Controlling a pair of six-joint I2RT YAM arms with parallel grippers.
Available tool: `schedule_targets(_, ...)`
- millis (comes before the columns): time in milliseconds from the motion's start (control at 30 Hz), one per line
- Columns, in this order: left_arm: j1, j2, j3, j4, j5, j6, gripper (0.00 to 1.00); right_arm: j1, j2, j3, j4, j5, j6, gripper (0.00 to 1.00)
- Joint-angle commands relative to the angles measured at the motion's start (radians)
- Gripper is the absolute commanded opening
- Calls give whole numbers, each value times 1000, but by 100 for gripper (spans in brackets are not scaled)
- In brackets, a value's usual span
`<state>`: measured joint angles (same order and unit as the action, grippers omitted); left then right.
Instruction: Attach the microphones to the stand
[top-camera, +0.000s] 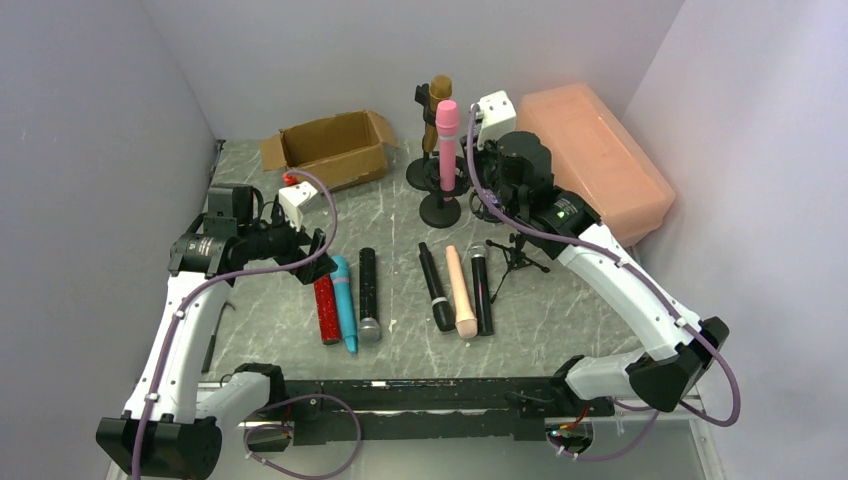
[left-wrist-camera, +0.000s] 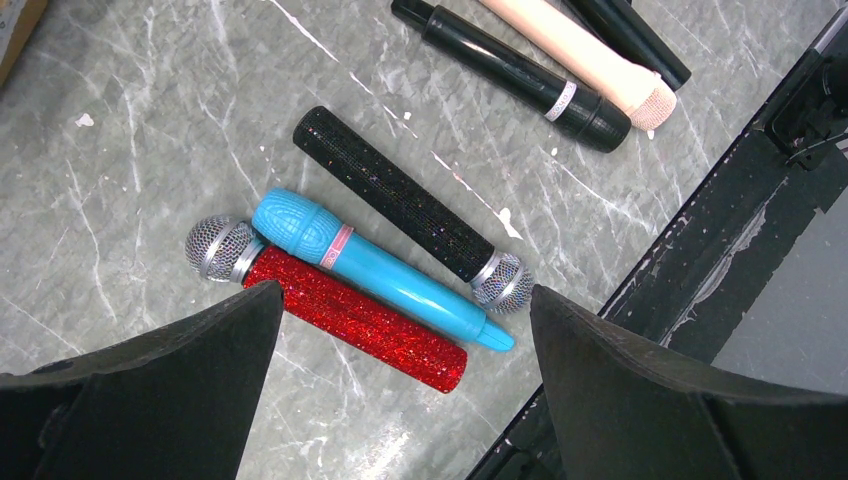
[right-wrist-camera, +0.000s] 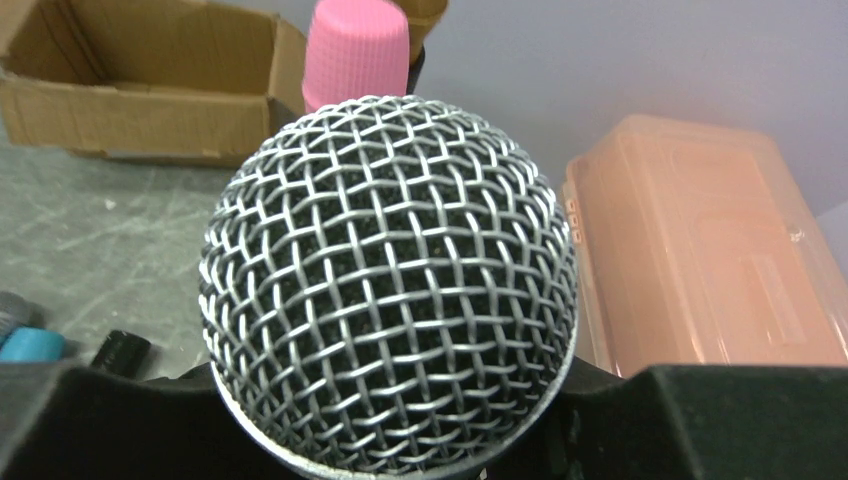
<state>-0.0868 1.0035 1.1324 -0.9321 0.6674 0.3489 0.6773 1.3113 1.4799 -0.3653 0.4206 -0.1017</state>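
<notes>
Fingers (right-wrist-camera: 720, 420) of the right gripper (right-wrist-camera: 390, 440) are being pressed around a mesh-headed microphone (right-wrist-camera: 388, 270), for mounting, beside the stand (top-camera: 441, 212) already bearing the pink microphone (top-camera: 446, 135). Left gripper (left-wrist-camera: 405, 295), jaws wide, is being poised over the red glitter microphone (left-wrist-camera: 355, 318), likely the next pick.

my left fingers (left-wrist-camera: 170, 400) are matte black. the glitter microphone (left-wrist-camera: 355, 320) is red with a silver mesh head, the blue microphone (left-wrist-camera: 385, 272) carries a pink band, the black microphone (left-wrist-camera: 390, 195) sparkles. the table (left-wrist-camera: 120, 150) is grey marble veined white. the held microphone (right-wrist-camera: 390, 280) shows silver woven mesh over black; the storage box (right-wrist-camera: 700, 260) is translucent peach.
</notes>
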Motion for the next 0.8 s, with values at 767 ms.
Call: schedule_targets(767, -3, -24, -12, 40, -43, 4, 99, -9, -123, -331, 157, 73, 7, 12)
